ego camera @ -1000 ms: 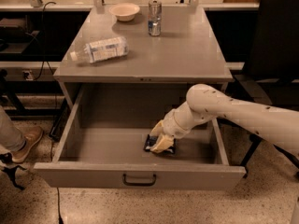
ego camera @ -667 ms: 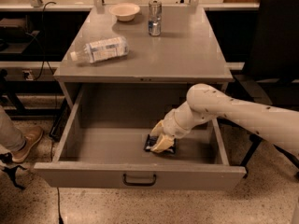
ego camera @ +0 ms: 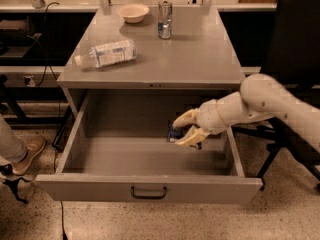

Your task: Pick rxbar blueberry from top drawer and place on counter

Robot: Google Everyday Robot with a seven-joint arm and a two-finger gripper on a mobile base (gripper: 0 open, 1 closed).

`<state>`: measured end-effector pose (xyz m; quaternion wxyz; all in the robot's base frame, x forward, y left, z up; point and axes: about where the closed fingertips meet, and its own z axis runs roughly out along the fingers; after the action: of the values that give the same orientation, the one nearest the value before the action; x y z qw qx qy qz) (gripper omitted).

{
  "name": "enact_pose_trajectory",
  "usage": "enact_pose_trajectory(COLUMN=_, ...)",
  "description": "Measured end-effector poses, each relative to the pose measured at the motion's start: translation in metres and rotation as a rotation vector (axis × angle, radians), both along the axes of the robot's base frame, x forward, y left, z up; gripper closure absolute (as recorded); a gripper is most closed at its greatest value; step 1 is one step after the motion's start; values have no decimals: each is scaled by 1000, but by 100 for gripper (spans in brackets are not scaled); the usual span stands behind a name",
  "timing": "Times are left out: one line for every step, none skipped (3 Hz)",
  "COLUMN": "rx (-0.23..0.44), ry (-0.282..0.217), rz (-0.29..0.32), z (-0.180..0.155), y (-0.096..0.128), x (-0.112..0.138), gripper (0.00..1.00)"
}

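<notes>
Camera view: the jaws look clamped on the rxbar blueberry (ego camera: 173, 133), one pale finger above and one below, with a good piece of dark wrapper showing between them. The gripper (ego camera: 186, 129) sits inside the top drawer (ego camera: 100, 188), at roughly 2 o'clock from the middle of the drawer floor, and its arm (ego camera: 270, 101) comes in over the right wall from 3 o'clock. Whether the bar touches the floor or is already clear of it I cannot tell.

The step in hand seems to be the lift out. To do it well, raise the bar straight up until it is clear of the drawer walls. Then draw it out toward 6 o'clock, because the counter (ego camera: 190, 59) overhangs the back of the drawer. Only after that should it rise and swing over the top.

On the counter a bottle (ego camera: 106, 53) lies at 9 o'clock, a bowl (ego camera: 133, 12) sits at 11 and a can (ego camera: 164, 20) at 12. The bare stretch from 3 to 5 o'clock is the safest place to set the bar down.
</notes>
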<state>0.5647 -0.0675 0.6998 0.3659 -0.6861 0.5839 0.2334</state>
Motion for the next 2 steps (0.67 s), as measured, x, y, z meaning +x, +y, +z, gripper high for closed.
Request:
enact_pose_trajectory(rx=42, ry=-97, rz=30, z=51, y=-16, x=-8, gripper=100)
enact_pose_trajectory(rx=40, ry=-122, rz=30, z=60, y=-20, x=-8, gripper=100)
